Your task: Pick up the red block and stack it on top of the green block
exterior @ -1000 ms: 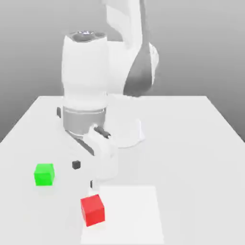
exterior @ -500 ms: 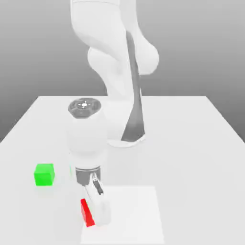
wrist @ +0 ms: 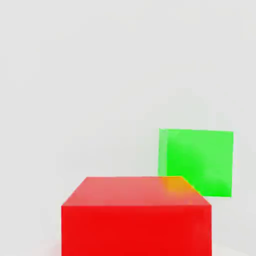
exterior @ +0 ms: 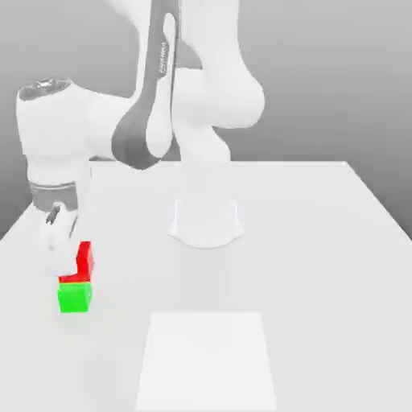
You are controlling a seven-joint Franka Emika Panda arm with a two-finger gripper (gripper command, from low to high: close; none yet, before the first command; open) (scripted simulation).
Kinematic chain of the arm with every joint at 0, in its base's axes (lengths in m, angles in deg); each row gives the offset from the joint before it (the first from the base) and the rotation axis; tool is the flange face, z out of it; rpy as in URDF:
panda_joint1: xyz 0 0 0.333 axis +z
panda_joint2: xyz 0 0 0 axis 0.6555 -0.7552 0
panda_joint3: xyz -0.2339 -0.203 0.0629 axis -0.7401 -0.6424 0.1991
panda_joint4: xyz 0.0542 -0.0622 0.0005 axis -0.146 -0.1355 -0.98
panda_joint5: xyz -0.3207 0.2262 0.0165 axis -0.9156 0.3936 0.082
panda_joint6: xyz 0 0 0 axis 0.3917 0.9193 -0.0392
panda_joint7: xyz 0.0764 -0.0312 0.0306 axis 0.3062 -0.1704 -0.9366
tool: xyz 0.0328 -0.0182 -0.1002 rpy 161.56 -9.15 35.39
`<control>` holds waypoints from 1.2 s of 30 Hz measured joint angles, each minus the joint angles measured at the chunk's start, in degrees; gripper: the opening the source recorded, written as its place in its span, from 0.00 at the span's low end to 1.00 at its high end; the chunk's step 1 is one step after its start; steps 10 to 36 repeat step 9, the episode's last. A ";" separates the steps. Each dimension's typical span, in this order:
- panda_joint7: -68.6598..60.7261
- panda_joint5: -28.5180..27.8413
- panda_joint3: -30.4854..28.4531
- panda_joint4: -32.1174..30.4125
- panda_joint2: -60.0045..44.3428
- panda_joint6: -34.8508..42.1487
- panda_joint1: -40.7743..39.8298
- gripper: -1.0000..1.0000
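Note:
The red block (exterior: pixel 84 261) hangs in my gripper (exterior: pixel 67 257), which is shut on it at the exterior view's left. My white hand covers part of the cube's side. The green block (exterior: pixel 75 297) sits on the table directly beneath, its top almost meeting the red cube's underside; I cannot tell whether they touch. In the hand view the red block (wrist: pixel 135 217) is close up, and the green block (wrist: pixel 197 161) lies below it, shifted to one side so the two only partly overlap.
The arm's white round base (exterior: pixel 205 224) stands mid-table. A paler square patch (exterior: pixel 207 360) marks the white tabletop (exterior: pixel 322 265) near the front. The table's left edge runs close to the blocks.
My gripper shut on the red block by the pale patch, lifted it, and carried it to the exterior view's left to just over the green block.

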 joint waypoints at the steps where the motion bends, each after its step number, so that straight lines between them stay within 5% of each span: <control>1: -0.41 0.25 -0.33 -0.25 -1.11 -1.38 -0.43 0.00; 6: -3.23 3.90 0.07 -0.15 -10.62 -10.72 -0.71 0.00; 7: -3.74 4.61 0.38 -0.10 -11.98 -12.01 -0.80 1.00; 36: -3.74 4.61 0.38 -0.10 -11.98 -12.02 -0.80 1.00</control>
